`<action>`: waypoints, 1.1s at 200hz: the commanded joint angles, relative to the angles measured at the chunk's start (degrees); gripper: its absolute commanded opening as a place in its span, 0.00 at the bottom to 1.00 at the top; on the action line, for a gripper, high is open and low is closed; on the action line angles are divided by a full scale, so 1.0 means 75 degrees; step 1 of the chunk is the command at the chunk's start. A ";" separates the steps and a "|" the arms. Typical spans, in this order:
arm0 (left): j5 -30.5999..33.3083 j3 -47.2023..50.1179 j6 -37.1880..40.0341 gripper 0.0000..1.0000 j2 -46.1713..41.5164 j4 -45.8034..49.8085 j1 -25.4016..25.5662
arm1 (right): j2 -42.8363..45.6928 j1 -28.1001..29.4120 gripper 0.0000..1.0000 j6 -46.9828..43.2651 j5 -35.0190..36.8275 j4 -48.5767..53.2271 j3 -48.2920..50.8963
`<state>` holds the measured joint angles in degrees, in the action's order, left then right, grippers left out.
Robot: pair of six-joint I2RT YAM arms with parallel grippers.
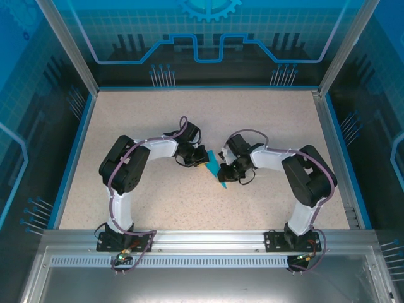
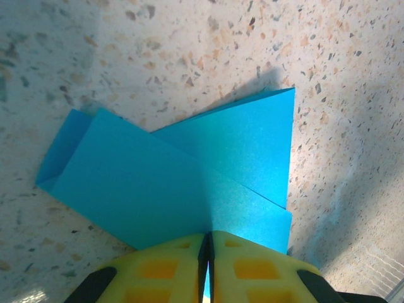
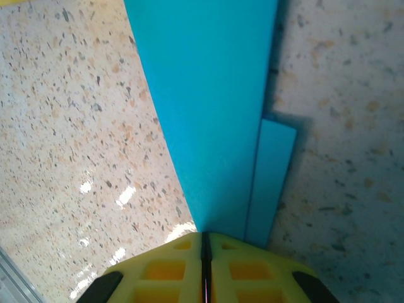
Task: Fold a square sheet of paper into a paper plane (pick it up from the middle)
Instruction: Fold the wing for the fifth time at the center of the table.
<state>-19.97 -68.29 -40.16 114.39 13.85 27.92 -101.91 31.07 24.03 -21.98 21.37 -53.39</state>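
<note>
The teal-blue sheet is folded into a slim paper plane (image 1: 216,170) and lies on the middle of the speckled table between both arms. My left gripper (image 1: 203,158) reaches it from the left, still slightly open. In the left wrist view, two flaps of the plane (image 2: 189,170) spread left and right from the yellow fingertips (image 2: 249,268), and the left gripper (image 2: 206,238) is slightly open at the fold between them. My right gripper (image 1: 225,166) is shut on the other side. In the right wrist view, the plane (image 3: 214,107) runs as a long narrow strip away from the right gripper (image 3: 205,237).
The beige speckled tabletop (image 1: 208,113) is bordered by a blue rim (image 1: 71,158) and aluminium frame posts (image 1: 66,44). Transparent blue-printed walls stand at the back and sides. A metal rail (image 1: 202,243) carries both arm bases at the near edge.
</note>
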 commanded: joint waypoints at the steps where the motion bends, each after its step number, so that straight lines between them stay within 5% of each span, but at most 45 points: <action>1: 0.0975 0.0095 0.0093 0.14 0.0615 0.0687 -0.0020 | 0.0099 -0.0050 0.10 -0.0147 -0.0039 0.1125 0.0667; 175: 0.0809 -0.0251 0.0230 0.14 0.0612 0.0790 -0.0009 | 0.1654 -0.0097 0.11 0.0374 0.0334 0.1273 0.1686; 190: 0.0669 -0.0421 0.0336 0.16 0.0418 0.0842 0.0014 | 0.2177 -0.0221 0.15 0.0546 0.0522 0.1125 0.1505; 220: 0.0559 -0.0981 0.0537 0.24 -0.0100 0.1187 0.0173 | 0.2933 -0.0678 0.38 0.0836 0.1292 0.0931 0.1111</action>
<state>-18.81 -72.31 -38.46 115.15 18.39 28.45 -84.09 28.84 28.29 -17.87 26.76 -42.22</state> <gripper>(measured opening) 0.202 0.305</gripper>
